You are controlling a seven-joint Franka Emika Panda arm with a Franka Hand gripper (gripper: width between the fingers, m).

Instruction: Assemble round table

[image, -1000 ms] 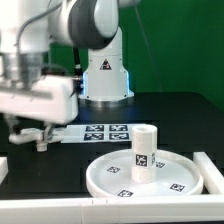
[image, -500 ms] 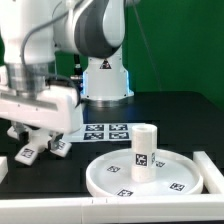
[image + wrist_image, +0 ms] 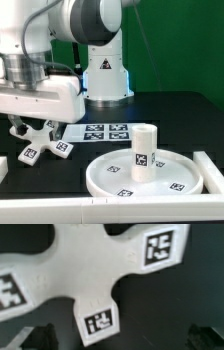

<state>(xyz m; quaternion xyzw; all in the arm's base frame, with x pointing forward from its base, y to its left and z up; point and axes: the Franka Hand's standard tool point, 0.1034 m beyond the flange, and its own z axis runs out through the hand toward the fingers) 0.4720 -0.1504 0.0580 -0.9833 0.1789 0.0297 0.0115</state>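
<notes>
Gripper (image 3: pixel 38 130) wide open above foot piece (image 3: pixel 42 143), holding nothing.

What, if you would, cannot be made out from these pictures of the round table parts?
- Foot piece: exterior view, upper part hidden by the gripper; wrist view, arms cut off by the edges.
- Leg joint with the disc: exterior view, too small.
- Tag patterns: blurred in both views.

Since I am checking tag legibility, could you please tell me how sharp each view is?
Wrist view: the foot piece is soft with blur, its tags smeared. Exterior view: the leg and disc are fairly crisp, evenly lit, without glare.
</notes>
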